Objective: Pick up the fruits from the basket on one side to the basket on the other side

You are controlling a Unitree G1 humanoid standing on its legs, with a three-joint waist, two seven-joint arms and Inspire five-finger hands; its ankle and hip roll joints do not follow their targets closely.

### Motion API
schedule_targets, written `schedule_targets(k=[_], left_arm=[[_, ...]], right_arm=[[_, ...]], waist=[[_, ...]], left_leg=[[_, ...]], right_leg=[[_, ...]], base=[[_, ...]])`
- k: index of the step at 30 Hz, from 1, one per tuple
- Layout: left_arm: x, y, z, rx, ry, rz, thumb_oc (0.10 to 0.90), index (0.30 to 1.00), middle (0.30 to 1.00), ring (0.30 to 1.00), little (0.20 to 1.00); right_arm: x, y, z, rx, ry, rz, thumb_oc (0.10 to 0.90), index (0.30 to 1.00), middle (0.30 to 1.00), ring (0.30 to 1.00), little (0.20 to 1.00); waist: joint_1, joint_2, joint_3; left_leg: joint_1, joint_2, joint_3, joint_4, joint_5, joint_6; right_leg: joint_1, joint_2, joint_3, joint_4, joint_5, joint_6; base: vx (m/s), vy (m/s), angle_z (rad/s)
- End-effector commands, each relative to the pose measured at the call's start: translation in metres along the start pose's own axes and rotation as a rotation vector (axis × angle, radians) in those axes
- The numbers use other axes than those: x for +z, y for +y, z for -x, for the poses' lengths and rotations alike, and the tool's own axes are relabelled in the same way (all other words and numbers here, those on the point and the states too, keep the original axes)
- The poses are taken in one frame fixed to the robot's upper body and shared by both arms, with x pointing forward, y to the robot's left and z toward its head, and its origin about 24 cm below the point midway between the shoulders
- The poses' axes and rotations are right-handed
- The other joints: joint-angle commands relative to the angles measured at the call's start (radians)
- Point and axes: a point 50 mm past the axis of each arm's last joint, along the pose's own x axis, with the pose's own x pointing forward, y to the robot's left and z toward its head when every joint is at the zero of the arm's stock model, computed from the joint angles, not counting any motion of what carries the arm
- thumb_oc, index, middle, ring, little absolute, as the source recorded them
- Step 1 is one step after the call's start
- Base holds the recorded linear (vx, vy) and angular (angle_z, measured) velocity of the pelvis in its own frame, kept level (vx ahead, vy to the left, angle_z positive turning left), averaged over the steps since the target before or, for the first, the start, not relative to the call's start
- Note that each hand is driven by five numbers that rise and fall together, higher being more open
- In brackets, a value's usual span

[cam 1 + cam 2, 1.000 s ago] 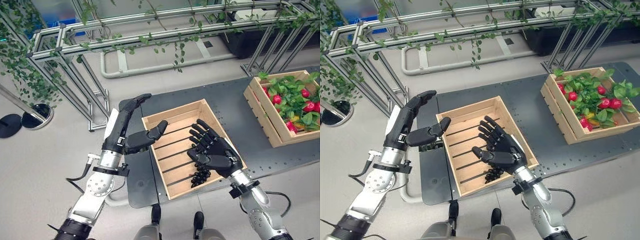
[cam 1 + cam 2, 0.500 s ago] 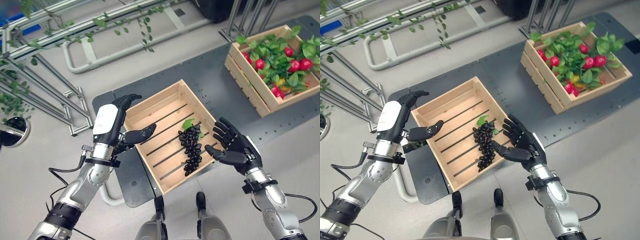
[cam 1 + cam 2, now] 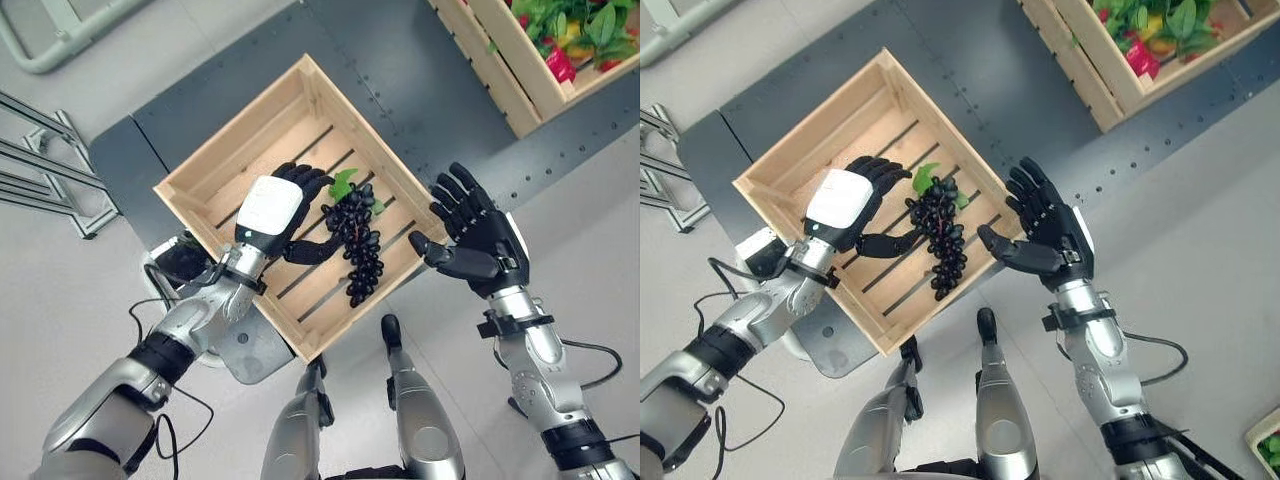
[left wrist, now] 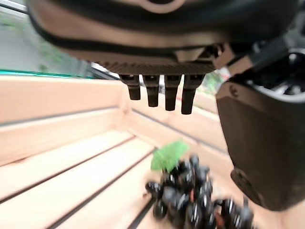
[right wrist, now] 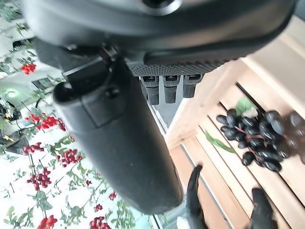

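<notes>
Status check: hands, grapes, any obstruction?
Left hand open, beside grapes. Right hand open, empty, at crate's edge. Grapes lie on the slats. Nothing blocking.

Grapes lie in the crate, between both hands.

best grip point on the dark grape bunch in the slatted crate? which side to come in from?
Grip the bunch of dark grapes near its green leaf, probably the stem end, where it is widest. It lies flat on the slats of the wooden crate, tapering toward the near rim. Come from above on the robot's left: the open left hand is already beside it, while the open right hand is outside the rim.
</notes>
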Motion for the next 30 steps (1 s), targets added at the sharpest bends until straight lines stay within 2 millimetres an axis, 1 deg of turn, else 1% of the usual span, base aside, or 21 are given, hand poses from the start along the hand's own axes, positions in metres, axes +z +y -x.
schedule_targets(k=[1,3,6,7,10,14,18,20,24,29,30], left_arm=[[-0.018,0.039,-0.017,0.157,-0.032,-0.156,0.800,0.900,0.900,0.900,0.900],[-0.016,0.044,-0.025,0.138,-0.065,-0.233,0.800,0.900,0.900,0.900,0.900],[-0.014,0.047,-0.030,0.132,-0.089,-0.296,0.800,0.900,0.900,0.900,0.900],[-0.014,0.048,-0.032,0.129,-0.100,-0.334,0.800,0.900,0.900,0.900,0.900],[-0.013,0.054,-0.035,0.145,-0.140,-0.426,0.800,0.900,0.900,0.900,0.900],[-0.007,0.064,-0.047,0.177,-0.197,-0.553,0.800,0.900,0.900,0.900,0.900],[0.000,0.066,-0.052,0.210,-0.227,-0.588,0.800,0.900,0.900,0.900,0.900],[0.005,0.066,-0.054,0.237,-0.258,-0.607,0.800,0.900,0.900,0.900,0.900],[0.014,0.067,-0.058,0.271,-0.307,-0.642,0.800,0.900,0.900,0.900,0.900],[0.019,0.063,-0.065,0.236,-0.315,-0.686,0.800,0.900,0.900,0.900,0.900],[0.019,0.058,-0.067,0.192,-0.305,-0.705,0.800,0.900,0.900,0.900,0.900]], right_arm=[[0.045,0.010,-0.003,0.062,-0.268,0.001,0.800,0.900,0.900,0.900,0.900],[0.047,0.012,-0.006,0.077,-0.284,-0.002,0.800,0.900,0.900,0.900,0.900],[0.048,0.016,-0.009,0.087,-0.292,-0.013,0.800,0.900,0.900,0.900,0.900],[0.049,0.017,-0.010,0.093,-0.298,-0.043,0.800,0.900,0.900,0.900,0.900],[0.051,0.020,-0.013,0.106,-0.320,-0.092,0.800,0.900,0.900,0.900,0.900],[0.055,0.030,-0.018,0.125,-0.340,-0.112,0.800,0.900,0.900,0.900,0.900],[0.054,0.035,-0.020,0.115,-0.345,-0.134,0.800,0.900,0.900,0.900,0.900],[0.051,0.041,-0.021,0.113,-0.351,-0.155,0.800,0.900,0.900,0.900,0.900],[0.051,0.046,-0.025,0.115,-0.357,-0.178,0.800,0.900,0.900,0.900,0.900],[0.051,0.054,-0.030,0.127,-0.354,-0.192,0.800,0.900,0.900,0.900,0.900],[0.049,0.056,-0.032,0.126,-0.354,-0.199,0.800,0.900,0.900,0.900,0.900]], waist=[[-0.025,-0.046,-0.033],[-0.032,-0.047,-0.014],[-0.032,-0.046,-0.001],[-0.031,-0.046,0.004],[-0.028,-0.049,0.012],[-0.024,-0.059,0.012],[-0.017,-0.067,0.012],[-0.010,-0.078,0.012],[-0.005,-0.085,0.012],[-0.006,-0.091,0.012],[-0.006,-0.094,0.012]], left_leg=[[-0.082,0.035,0.006,0.153,-0.029,-0.055],[-0.102,0.034,0.010,0.166,-0.026,-0.059],[-0.103,0.031,0.014,0.159,-0.023,-0.057],[-0.102,0.030,0.019,0.155,-0.023,-0.056],[-0.102,0.026,0.020,0.147,-0.021,-0.053],[-0.122,0.020,0.011,0.148,-0.019,-0.050],[-0.132,0.021,0.005,0.154,-0.022,-0.048],[-0.133,0.019,-0.004,0.147,-0.022,-0.044],[-0.144,0.017,-0.008,0.147,-0.020,-0.045],[-0.157,0.018,-0.010,0.153,-0.020,-0.045],[-0.161,0.019,-0.009,0.155,-0.020,-0.044]], right_leg=[[-0.062,0.017,0.014,0.137,-0.023,-0.051],[-0.071,0.015,0.014,0.136,-0.017,-0.049],[-0.068,0.012,0.013,0.127,-0.014,-0.048],[-0.066,0.010,0.010,0.119,-0.012,-0.048],[-0.064,0.011,0.006,0.111,-0.008,-0.046],[-0.082,0.013,0.002,0.113,0.000,-0.045],[-0.087,0.013,-0.003,0.116,0.001,-0.044],[-0.081,0.015,-0.005,0.104,0.008,-0.042],[-0.090,0.020,-0.004,0.098,0.018,-0.040],[-0.102,0.022,0.002,0.098,0.024,-0.039],[-0.107,0.023,0.002,0.099,0.025,-0.038]], base=[[-0.04,0.021,-0.07],[-0.07,0.031,-0.04],[-0.05,0.017,-0.01],[-0.04,0.015,-0.04],[-0.04,0.002,-0.02],[-0.04,-0.017,0.02],[-0.01,-0.052,0.00],[0.00,-0.077,0.01],[0.00,-0.028,0.01],[0.00,-0.003,0.01],[0.00,0.000,0.00]])
